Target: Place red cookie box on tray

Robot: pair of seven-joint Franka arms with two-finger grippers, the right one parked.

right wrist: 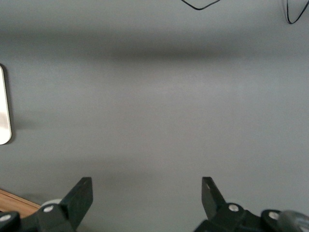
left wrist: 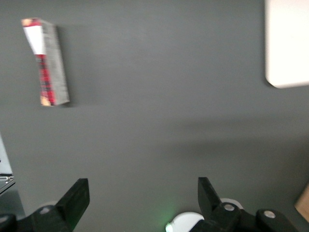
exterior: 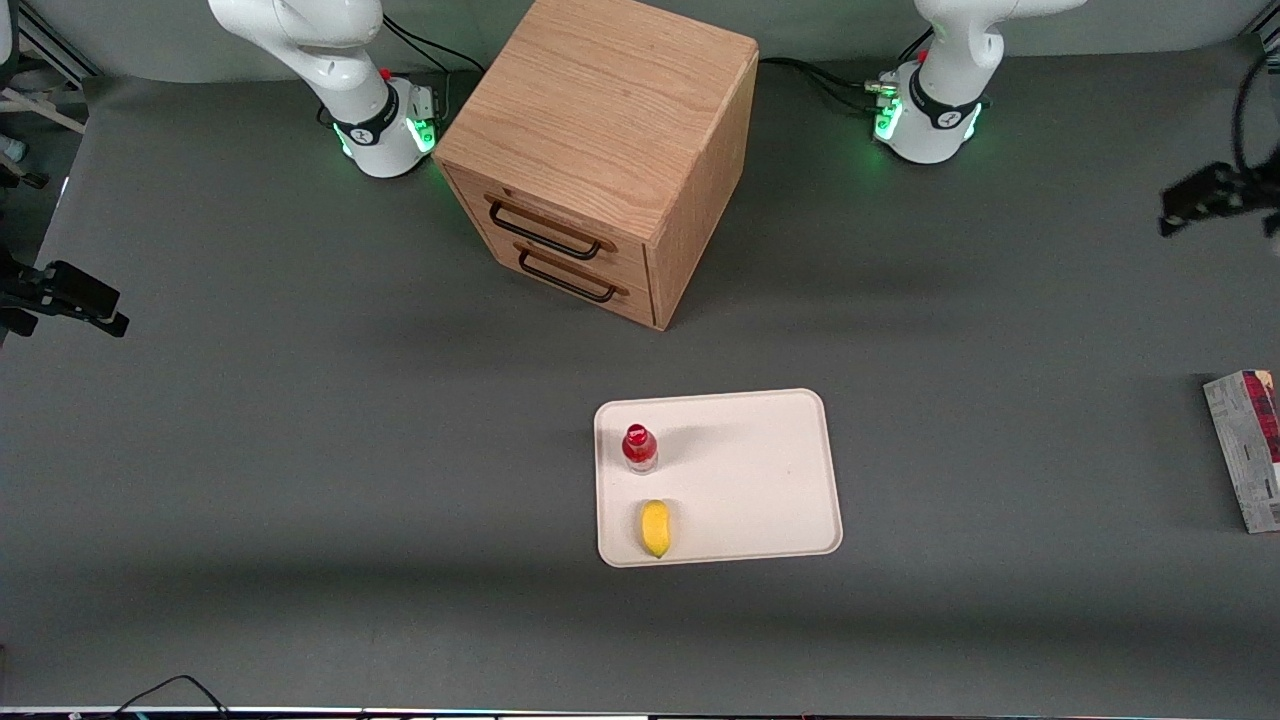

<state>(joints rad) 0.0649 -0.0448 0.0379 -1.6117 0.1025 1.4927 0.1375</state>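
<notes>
Front view: you see the tray [exterior: 760, 470] lying on the grey tabletop [exterior: 300, 450], nearer the camera than the wooden drawer cabinet [exterior: 600, 150]. On the tray stand a small red-capped bottle [exterior: 639, 447] and, nearer the camera, a yellow fruit-shaped item [exterior: 655, 527]. The red cookie box [exterior: 1250, 450] lies flat on the tabletop at the working arm's end, well apart from the tray and partly cut off by the frame edge. The tool [exterior: 1215, 200] appears here only as a dark blur above that end, farther from the camera than the box.

Left wrist view: here you get what the front view withholds. The tool [left wrist: 143, 195] is spread wide, its two dark fingers [left wrist: 77, 198] holding nothing, hovering over bare tabletop. The red cookie box [left wrist: 47, 62] shows whole (red patterned face, grey printed side), clear of the fingers. One rounded corner of the tray [left wrist: 285, 48] enters the frame.

Right wrist view: you see only an edge of the tray [right wrist: 4, 106].
</notes>
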